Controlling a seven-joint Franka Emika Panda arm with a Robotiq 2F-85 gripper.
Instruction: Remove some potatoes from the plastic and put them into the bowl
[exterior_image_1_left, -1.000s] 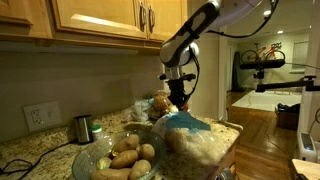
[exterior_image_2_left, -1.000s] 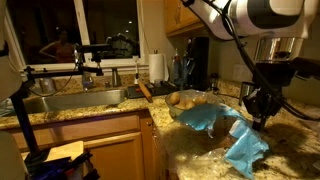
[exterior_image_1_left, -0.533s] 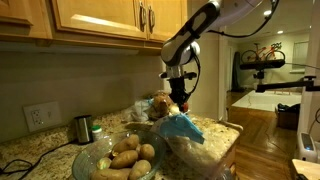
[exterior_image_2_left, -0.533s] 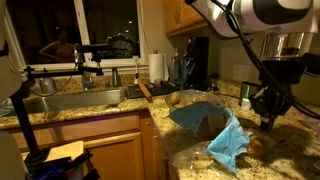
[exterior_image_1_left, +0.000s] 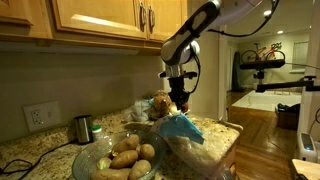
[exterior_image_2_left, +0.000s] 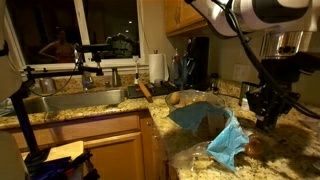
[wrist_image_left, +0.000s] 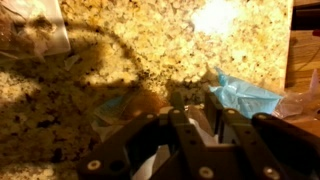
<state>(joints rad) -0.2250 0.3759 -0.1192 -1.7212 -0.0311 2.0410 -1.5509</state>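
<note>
gripper (exterior_image_1_left: 179, 100): hangs just above the plastic's blue top; its jaws are parted a little; cannot tell whether they are moving
plastic (exterior_image_1_left: 186, 128): slumped on the granite counter (exterior_image_1_left: 25, 152), blue part uppermost, right beside the bowl
bowl (exterior_image_1_left: 84, 158): on the counter
potatoes (exterior_image_1_left: 127, 152): several lie in the bowl

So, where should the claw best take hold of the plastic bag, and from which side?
Take the bunched blue top of the plastic bag, coming straight down from above. That part sticks up as a narrow crumpled ridge, while the clear lower part spreads wide and slack on the counter.
</note>
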